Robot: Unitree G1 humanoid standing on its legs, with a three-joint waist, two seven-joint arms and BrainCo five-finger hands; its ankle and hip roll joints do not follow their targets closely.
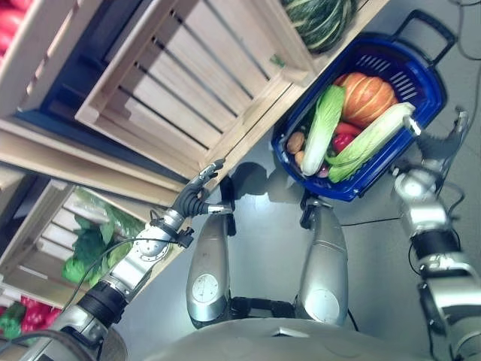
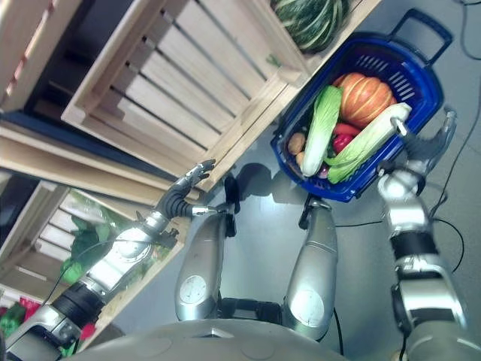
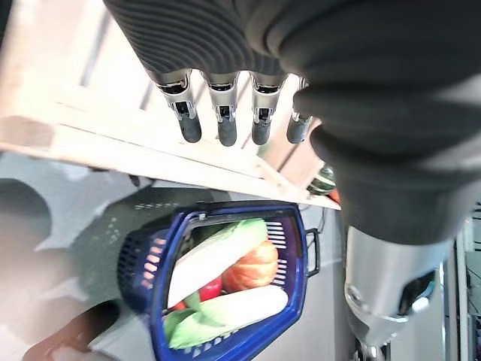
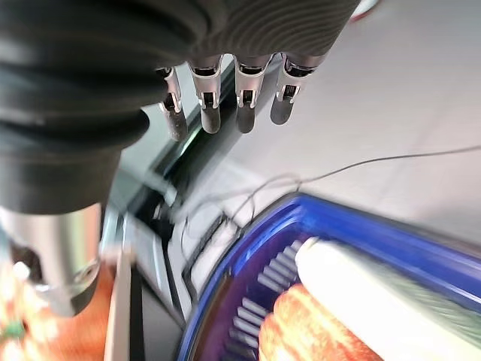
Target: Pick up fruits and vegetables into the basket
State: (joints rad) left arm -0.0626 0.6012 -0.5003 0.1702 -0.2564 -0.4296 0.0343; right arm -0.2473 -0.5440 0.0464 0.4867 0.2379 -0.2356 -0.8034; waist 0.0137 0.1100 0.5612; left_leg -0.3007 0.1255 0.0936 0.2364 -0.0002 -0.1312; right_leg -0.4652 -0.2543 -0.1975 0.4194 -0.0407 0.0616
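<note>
- The left robot hand (image 1: pixel 197 189) hung near the lower edge of the empty crate (image 1: pixel 188 83), with its fingers (image 3: pixel 224 120) straight and relaxed, and it held nothing.
- The right robot hand (image 2: pixel 425 147) was just beside the near rim of the basket (image 1: pixel 421 90), by the end of one cabbage (image 1: pixel 372 139). Its fingers (image 4: pixel 225 101) were also straight, with nothing between them.
- The basket stood on the floor, close to the right hand and well apart from the left. It held two cabbages, a pumpkin (image 1: pixel 366 98), something red and small brown pieces that I could not name.
- It looked quite full, so I judged the task was far along.
- The next step was probably to fetch more produce. The greens (image 1: pixel 90 252) in the low crate near the left arm seemed the easiest to reach; the striped squash (image 1: pixel 319 21) lay farther away, on the shelf above the basket.
- To do this well, the hand should come from above and close round the body of the greens, not the loose leaves.
</note>
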